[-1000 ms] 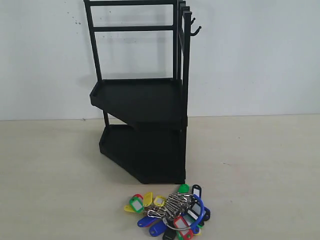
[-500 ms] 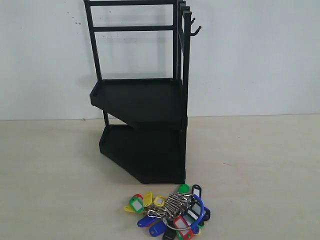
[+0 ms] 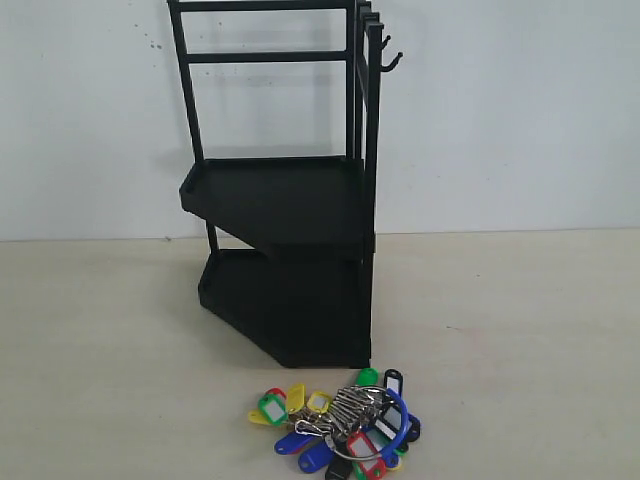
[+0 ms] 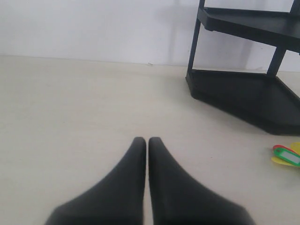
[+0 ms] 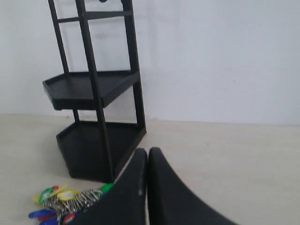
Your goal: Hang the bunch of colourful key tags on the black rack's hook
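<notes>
I see a pale, matte surface [image 3: 100, 330] with two things on it. A black rack [image 3: 285, 195] stands upright ahead of my jaws, between the left pair and the right. A bunch of coloured key tags [image 3: 340, 425] lies flat just beside its base, on the side towards my jaws, closer to the right pair.

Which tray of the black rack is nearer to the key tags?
The lower tray, on the table; the colourful key tag bunch lies by its corner.

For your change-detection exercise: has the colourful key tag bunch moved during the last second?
No. The colourful key tag bunch lies in the same spot as before, on the near side of the black rack, by its lower tray's right corner.
</notes>
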`<state>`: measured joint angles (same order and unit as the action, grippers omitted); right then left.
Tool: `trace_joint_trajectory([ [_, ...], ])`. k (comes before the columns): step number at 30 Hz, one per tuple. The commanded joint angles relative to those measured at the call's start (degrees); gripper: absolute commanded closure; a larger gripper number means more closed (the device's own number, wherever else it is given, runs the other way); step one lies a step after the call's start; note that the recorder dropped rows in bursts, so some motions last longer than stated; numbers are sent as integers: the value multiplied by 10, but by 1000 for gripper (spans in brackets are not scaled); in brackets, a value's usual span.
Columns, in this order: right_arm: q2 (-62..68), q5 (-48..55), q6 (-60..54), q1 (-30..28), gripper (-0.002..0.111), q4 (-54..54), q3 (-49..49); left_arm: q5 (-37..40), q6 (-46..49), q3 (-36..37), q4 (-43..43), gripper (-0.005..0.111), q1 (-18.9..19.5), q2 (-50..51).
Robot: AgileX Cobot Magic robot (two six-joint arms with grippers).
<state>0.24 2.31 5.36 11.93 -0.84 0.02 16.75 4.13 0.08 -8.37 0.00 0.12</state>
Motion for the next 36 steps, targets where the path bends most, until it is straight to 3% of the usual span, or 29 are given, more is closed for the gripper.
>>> trace_joint_trajectory([
  [1, -2, -134, 1, -4, 108, 1, 0, -5, 2, -1, 3, 102, 0, -1],
  [7, -2, -404, 74, -4, 108, -4, 0, -5, 2, -1, 3, 102, 0, -1],
  [9, -2, -414, 79, -4, 108, -11, -16, -5, 2, -1, 3, 102, 0, -1],
  [15, 16, -214, 65, -4, 108, -18, -160, -5, 2, -1, 3, 102, 0, -1],
  [21, 154, 186, 44, -4, 108, -15, -337, -5, 2, -1, 3, 102, 0, -1],
  [25, 261, 392, 60, -4, 108, -18, -385, -5, 2, -1, 3, 102, 0, -1],
  [28, 330, 442, 67, -4, 108, -50, -387, -5, 2, -1, 3, 102, 0, -1],
  [36, 484, 451, 22, -4, 108, -102, -387, -5, 2, -1, 3, 102, 0, -1],
])
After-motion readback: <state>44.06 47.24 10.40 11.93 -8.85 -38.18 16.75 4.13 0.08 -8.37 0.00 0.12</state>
